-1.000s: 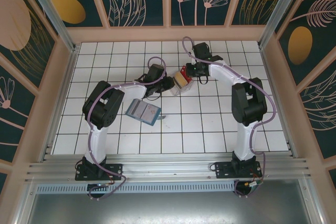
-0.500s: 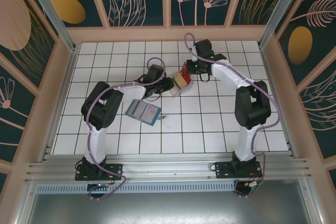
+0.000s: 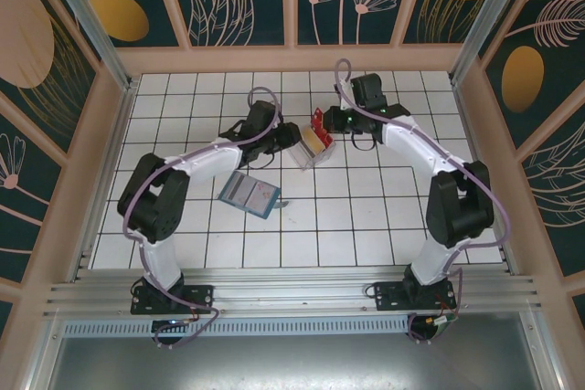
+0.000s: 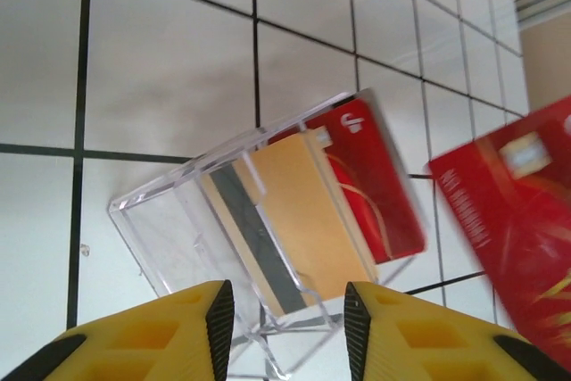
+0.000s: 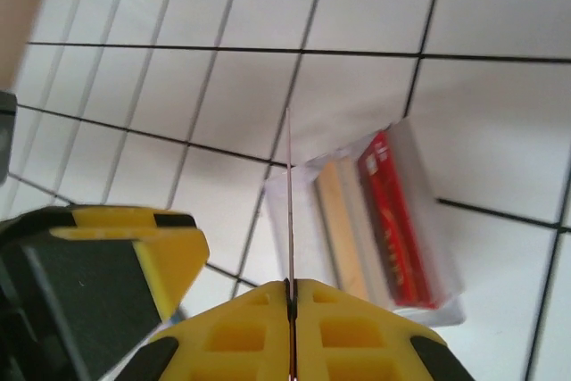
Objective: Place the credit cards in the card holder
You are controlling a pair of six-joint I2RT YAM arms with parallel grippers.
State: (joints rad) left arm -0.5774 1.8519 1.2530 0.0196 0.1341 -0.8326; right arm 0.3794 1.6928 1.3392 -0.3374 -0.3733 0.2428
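The clear card holder [image 3: 312, 147] lies tilted on the tiles with a yellow-gold card [image 4: 303, 220] and a red card [image 4: 379, 189] inside. My left gripper [image 3: 291, 139] is open, and its yellow fingers [image 4: 178, 327] hover above the holder, clear of it. My right gripper [image 3: 331, 122] is shut on another red credit card [image 3: 317, 120], seen edge-on as a thin line [image 5: 290, 211] in the right wrist view. That card [image 4: 522, 211] hangs just beside the holder's [image 5: 375, 220] open far end.
A teal folding wallet [image 3: 249, 194] lies open on the tiles in front of the left arm. Wooden walls ring the white tiled floor [image 3: 366, 216]. A yellow finger of the left gripper [image 5: 134, 256] sits close to the right gripper [image 5: 290, 287].
The left jaws have widened off the card holder and the left arm has stretched out. The right arm has risen, keeping the red card by the holder.
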